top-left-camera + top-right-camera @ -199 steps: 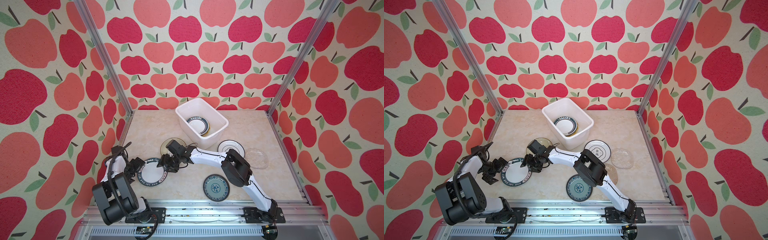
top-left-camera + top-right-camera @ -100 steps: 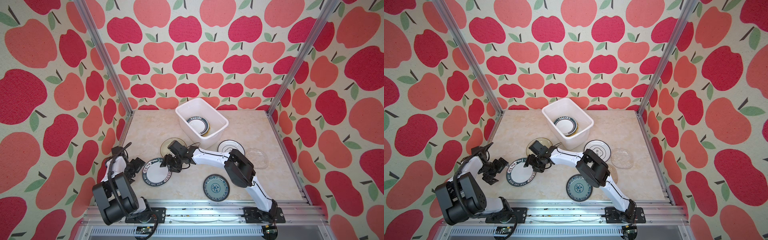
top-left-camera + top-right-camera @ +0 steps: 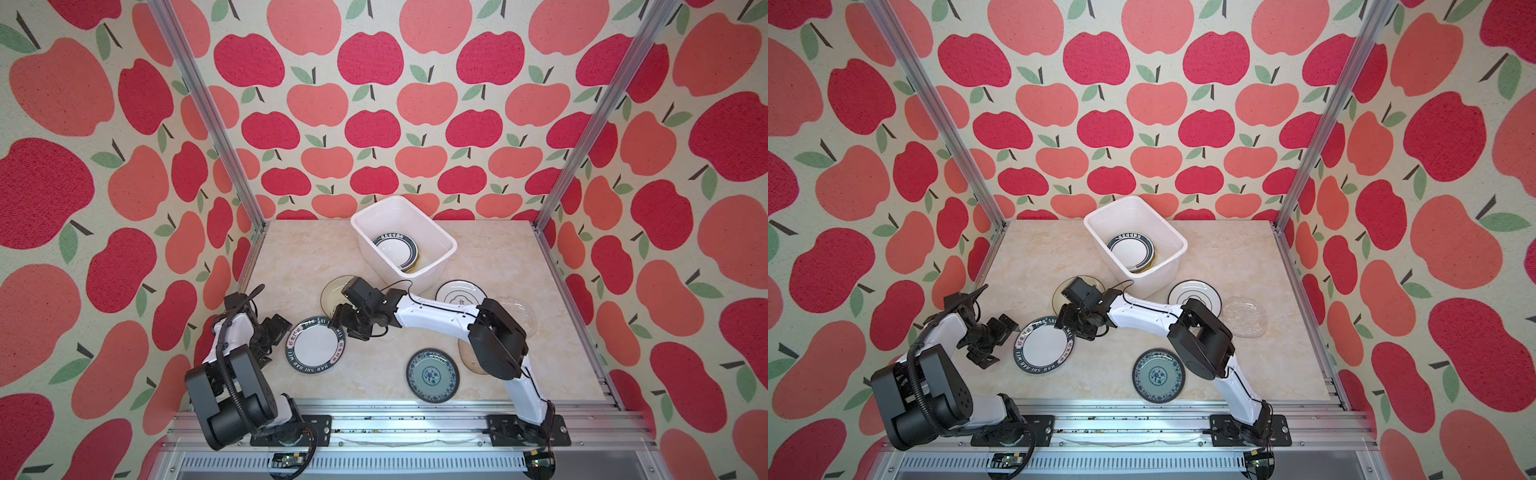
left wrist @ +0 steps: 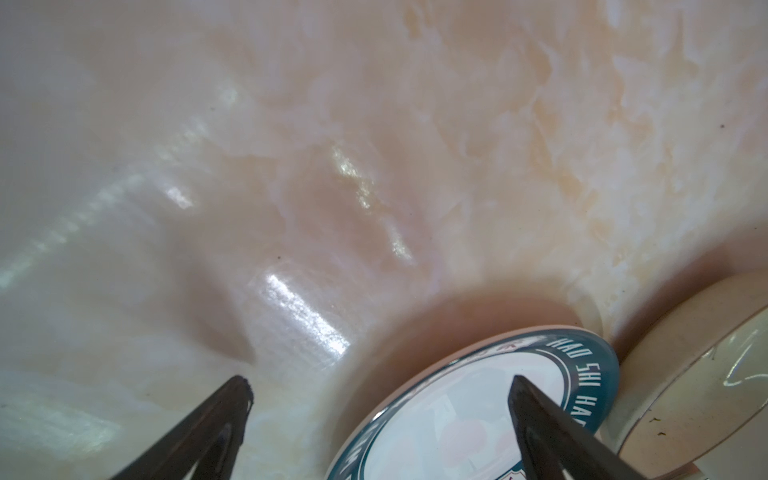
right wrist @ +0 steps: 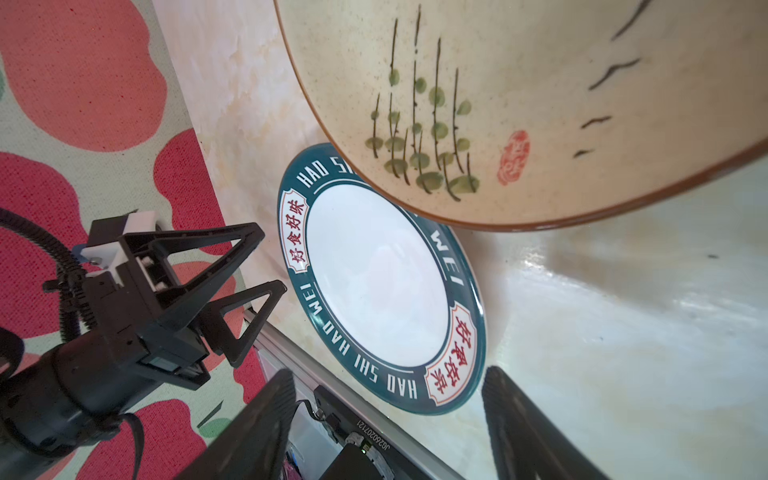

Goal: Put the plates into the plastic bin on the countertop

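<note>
Lying on the beige marble-patterned surface [image 3: 299, 257], the round white plate with a dark teal lettered rim [image 3: 314, 345] is sitting between 2 claws. The left claw [image 5: 270, 259] is gaping wide beside it, gripping nothing; the right claw [image 5: 387, 370] is hanging spread at its opposite edge, empty. The deep white plastic bin [image 3: 424, 278] is standing behind.

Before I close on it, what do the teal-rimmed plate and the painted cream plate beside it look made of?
Teal-rimmed plate: glossy, crisp printed lettering, soft reflections on the white centre; glazed ceramic or melamine, cannot tell which. Painted plate: speckled cream surface, brown rim, brushed green stems; probably glazed stoneware.
</note>
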`<action>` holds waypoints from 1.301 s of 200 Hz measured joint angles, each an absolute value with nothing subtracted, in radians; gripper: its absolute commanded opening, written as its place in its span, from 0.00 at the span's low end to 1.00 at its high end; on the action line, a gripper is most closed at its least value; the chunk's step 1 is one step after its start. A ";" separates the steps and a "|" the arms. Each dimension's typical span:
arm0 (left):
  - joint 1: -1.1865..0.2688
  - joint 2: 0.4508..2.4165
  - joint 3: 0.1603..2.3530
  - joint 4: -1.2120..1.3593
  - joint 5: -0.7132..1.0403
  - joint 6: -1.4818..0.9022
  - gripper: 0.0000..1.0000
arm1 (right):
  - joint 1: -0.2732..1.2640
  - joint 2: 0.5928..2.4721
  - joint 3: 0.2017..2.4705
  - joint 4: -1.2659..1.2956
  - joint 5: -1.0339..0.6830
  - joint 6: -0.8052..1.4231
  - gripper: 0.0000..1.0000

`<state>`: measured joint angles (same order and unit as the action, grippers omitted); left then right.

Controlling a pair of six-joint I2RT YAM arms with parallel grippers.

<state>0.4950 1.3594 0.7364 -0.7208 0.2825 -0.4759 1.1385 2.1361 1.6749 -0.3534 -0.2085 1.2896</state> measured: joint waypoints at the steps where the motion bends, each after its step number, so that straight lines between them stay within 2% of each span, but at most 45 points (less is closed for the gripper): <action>1: 0.495 1.359 0.736 -0.721 0.282 -0.476 0.99 | 1.139 2.136 1.675 -0.354 -0.208 1.290 0.75; 99: 0.474 1.362 0.736 -0.720 0.297 -0.470 0.99 | 1.124 2.229 1.685 -0.358 -0.283 1.309 0.75; 171: 0.473 1.389 0.736 -0.719 0.303 -0.468 0.99 | 1.123 2.330 1.806 -0.338 -0.393 1.306 0.71; 197: 0.472 1.402 0.736 -0.719 0.304 -0.468 0.99 | 1.123 2.340 1.810 -0.316 -0.413 1.304 0.65; 260: 0.472 1.415 0.737 -0.712 0.304 -0.468 0.99 | 1.123 2.340 1.801 -0.248 -0.420 1.301 0.44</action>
